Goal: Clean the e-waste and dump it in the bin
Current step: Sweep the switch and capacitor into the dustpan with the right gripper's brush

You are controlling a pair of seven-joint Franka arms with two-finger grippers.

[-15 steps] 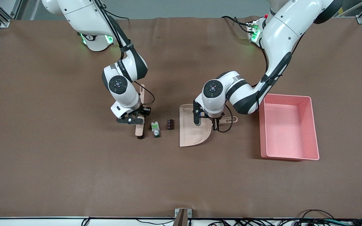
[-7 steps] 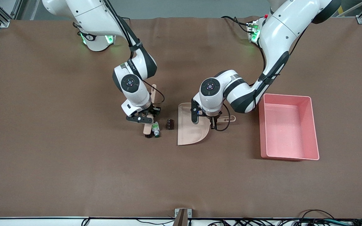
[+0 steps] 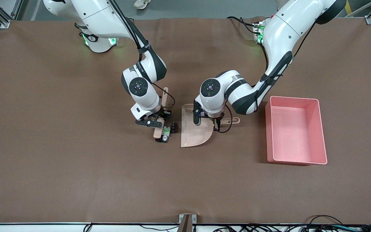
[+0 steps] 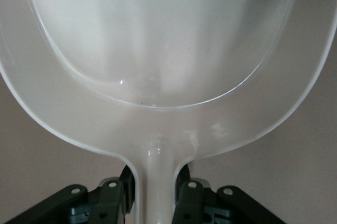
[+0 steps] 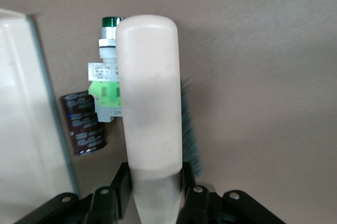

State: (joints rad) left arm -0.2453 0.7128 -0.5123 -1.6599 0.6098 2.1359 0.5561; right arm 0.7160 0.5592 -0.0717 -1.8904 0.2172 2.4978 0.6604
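My right gripper [image 3: 155, 121] is shut on a beige brush [image 3: 157, 132] whose head rests on the table. The white e-waste part with green marks [image 3: 165, 134] lies against the brush, and the small dark ribbed block [image 3: 173, 127] touches it. Both lie just off the open edge of the beige dustpan [image 3: 195, 135]. My left gripper [image 3: 219, 121] is shut on the dustpan's handle. In the right wrist view the brush [image 5: 150, 103] covers part of the white part [image 5: 104, 84], with the dark block [image 5: 83, 124] beside the dustpan's edge [image 5: 26, 129]. The left wrist view shows the empty dustpan [image 4: 158, 50].
The pink bin [image 3: 322, 129] stands on the table toward the left arm's end, beside the dustpan's handle end, and it is empty. Brown cloth covers the table all around.
My right gripper has swept the brush toward the dustpan, pushing the white part against the dark block. My left gripper has slid the dustpan a little toward the brush.
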